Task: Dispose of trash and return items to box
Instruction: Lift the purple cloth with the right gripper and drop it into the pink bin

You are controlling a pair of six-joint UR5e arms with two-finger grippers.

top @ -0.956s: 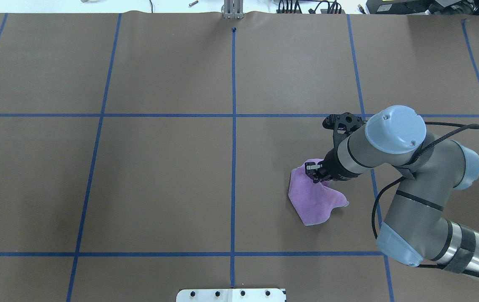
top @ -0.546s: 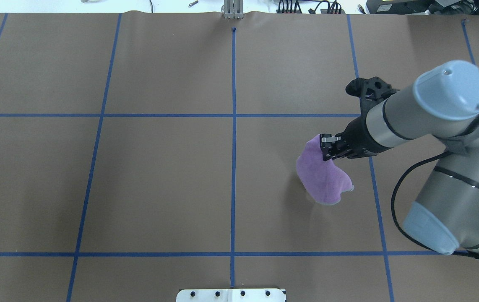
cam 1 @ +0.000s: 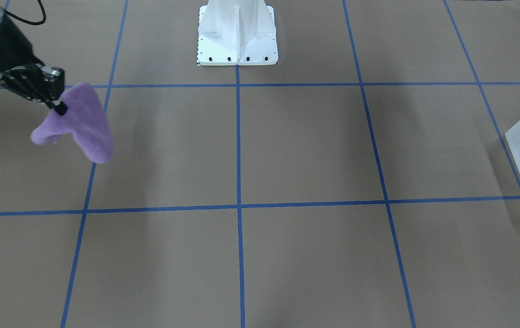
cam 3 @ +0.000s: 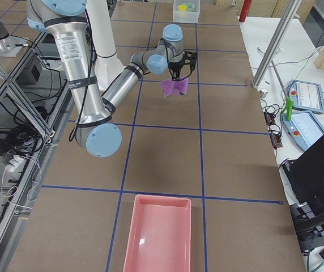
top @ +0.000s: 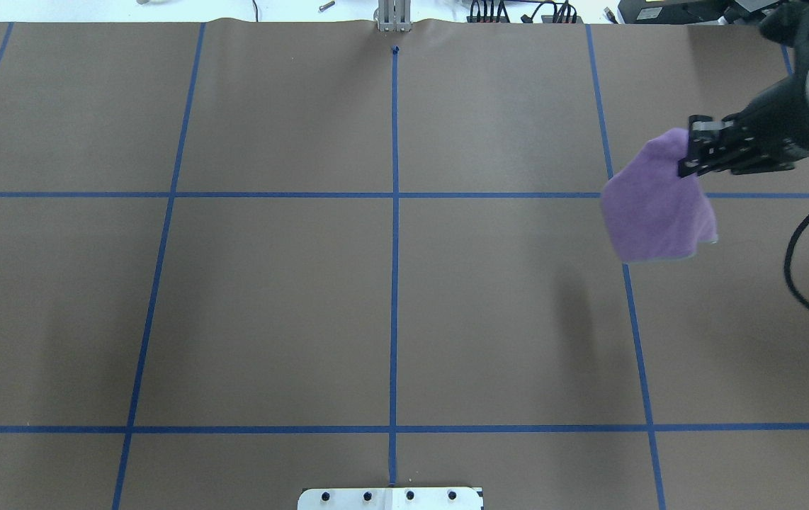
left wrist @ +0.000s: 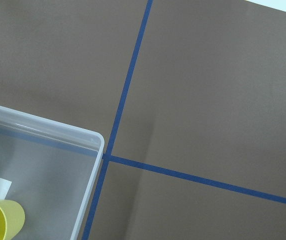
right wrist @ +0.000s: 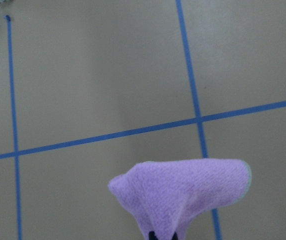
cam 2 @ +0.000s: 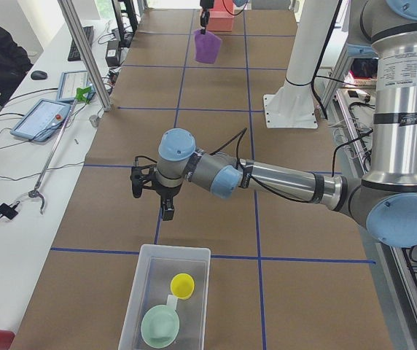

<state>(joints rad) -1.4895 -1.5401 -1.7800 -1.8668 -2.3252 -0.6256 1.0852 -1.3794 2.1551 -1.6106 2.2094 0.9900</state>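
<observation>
My right gripper [top: 688,152] is shut on a purple cloth [top: 659,205] and holds it hanging above the table. The gripper [cam 1: 57,107] and cloth [cam 1: 84,125] also show in the front view, and the cloth fills the bottom of the right wrist view [right wrist: 183,192]. The frosted box [cam 2: 139,292] stands at the table's left end and holds the yellow cup [cam 2: 182,285] and the mint bowl [cam 2: 159,326]. My left gripper [cam 2: 166,211] hovers just past the box's end; it is open. The left wrist view shows the box's corner [left wrist: 83,135] and the cup [left wrist: 0,220].
A pink tray [cam 3: 159,235] lies at the table's right end. The white robot base [cam 1: 237,32] stands at the table's near middle edge. Blue tape lines grid the brown table. Tablets and cables lie on the side bench [cam 2: 48,117].
My right gripper has lifted the purple cloth off the table and carried it away from the base, toward the table's right end. The cloth now hangs free.
</observation>
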